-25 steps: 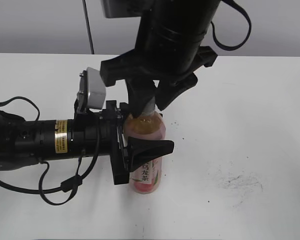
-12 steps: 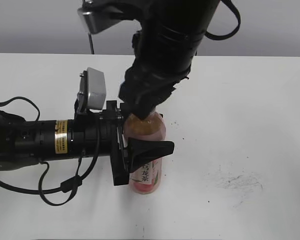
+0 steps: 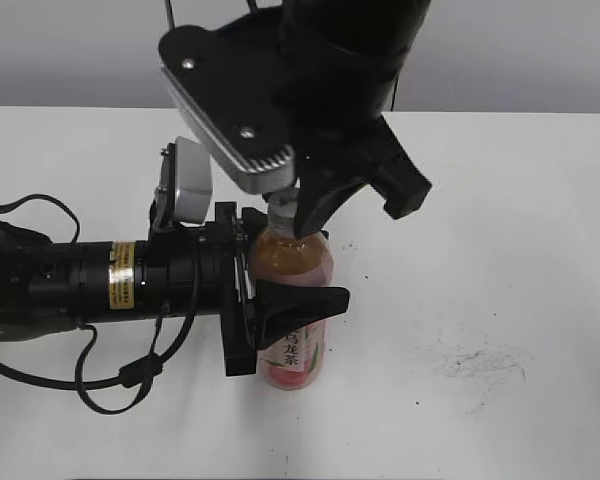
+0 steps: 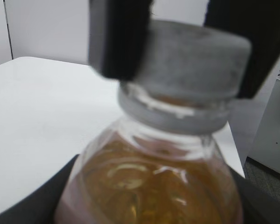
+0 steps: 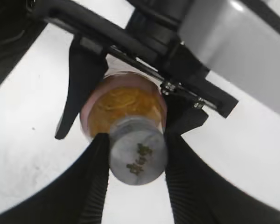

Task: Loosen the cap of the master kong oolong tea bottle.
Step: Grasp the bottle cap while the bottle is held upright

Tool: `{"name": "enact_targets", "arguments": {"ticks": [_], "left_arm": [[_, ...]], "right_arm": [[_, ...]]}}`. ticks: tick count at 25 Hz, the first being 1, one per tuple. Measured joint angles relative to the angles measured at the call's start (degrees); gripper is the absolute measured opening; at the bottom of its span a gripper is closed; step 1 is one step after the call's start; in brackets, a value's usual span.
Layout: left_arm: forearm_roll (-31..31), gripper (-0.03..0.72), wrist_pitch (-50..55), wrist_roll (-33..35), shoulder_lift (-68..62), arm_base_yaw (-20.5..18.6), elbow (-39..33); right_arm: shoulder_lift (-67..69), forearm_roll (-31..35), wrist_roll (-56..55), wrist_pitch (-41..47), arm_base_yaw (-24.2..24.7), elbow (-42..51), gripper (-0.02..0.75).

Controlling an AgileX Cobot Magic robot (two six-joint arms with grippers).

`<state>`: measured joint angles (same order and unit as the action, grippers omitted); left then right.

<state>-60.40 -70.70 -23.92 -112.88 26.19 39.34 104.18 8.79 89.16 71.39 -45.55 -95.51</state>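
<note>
Right gripper clamped on cap, left gripper clamped round master kong oolong tea bottle directly below; twist about neck axis, left grip firm, no side load.

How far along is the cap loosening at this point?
Done: the left gripper clamps the master kong oolong tea bottle upright on the table. In hand: the right gripper is shut on the cap, fingers pressing both sides. Left: the cap sits a little above the neck ring in the left wrist view, with a thin gap visible, so it has begun to loosen.
</note>
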Motion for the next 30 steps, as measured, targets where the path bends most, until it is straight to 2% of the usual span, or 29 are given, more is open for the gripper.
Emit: {"name": "enact_targets", "arguments": {"ticks": [9, 14, 22, 30], "left_arm": [[0.00, 0.445, 0.00, -0.05, 0.00, 0.00, 0.00], [0.00, 0.445, 0.00, -0.23, 0.00, 0.00, 0.00], [0.24, 0.445, -0.51, -0.71, 0.00, 0.00, 0.00], [0.18, 0.445, -0.51, -0.85, 0.00, 0.00, 0.00]], "right_arm": [[0.15, -0.05, 40.27, 0.20, 0.00, -0.46, 0.279], [0.15, -0.05, 52.65, -0.03, 0.00, -0.59, 0.279], [0.22, -0.37, 55.27, 0.14, 0.00, -1.32, 0.279], [0.22, 0.26, 49.17, 0.42, 0.00, -1.32, 0.279]]}}
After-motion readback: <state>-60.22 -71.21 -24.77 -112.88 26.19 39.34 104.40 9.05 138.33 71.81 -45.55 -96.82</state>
